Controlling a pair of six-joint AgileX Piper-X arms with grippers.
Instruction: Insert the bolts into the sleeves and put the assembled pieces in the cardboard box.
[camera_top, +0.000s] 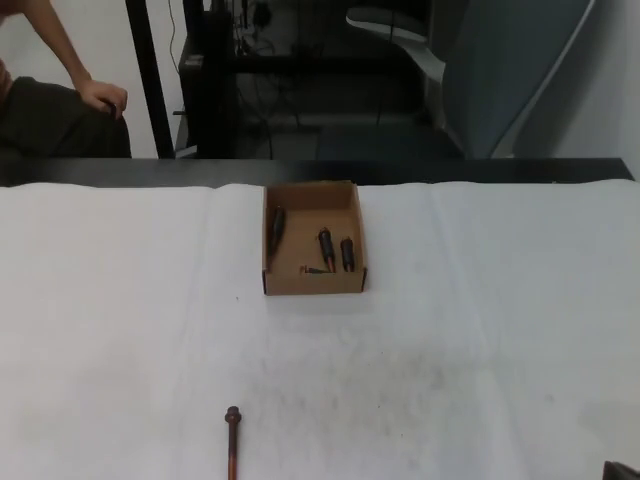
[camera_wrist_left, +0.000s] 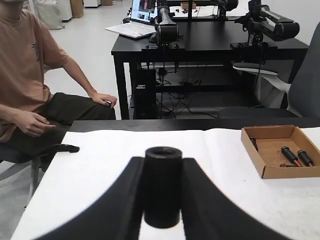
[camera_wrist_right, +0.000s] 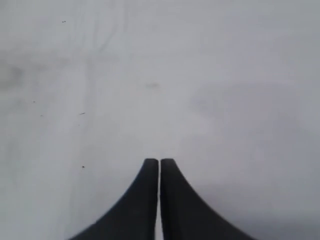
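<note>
L gripper (camera_wrist_left: 162, 165) clamped on sleeve (camera_wrist_left: 162, 197), bore up. R gripper (camera_wrist_right: 159, 165) fingers together, empty. Bolt (camera_top: 232, 440) lies well apart from cardboard box (camera_top: 313, 281), on the arms' side, long axis pointing roughly boxward. I'd fetch it w/ R.

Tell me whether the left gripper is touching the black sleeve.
Touching. The left wrist view shows the sleeve clamped in the left gripper, a finger pressed against each side with no gap.

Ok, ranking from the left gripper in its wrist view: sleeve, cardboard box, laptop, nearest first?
1. Sleeve, held in the left gripper.
2. Cardboard box, on the bench ahead.
3. Laptop, on the black desk beyond the bench.
</note>
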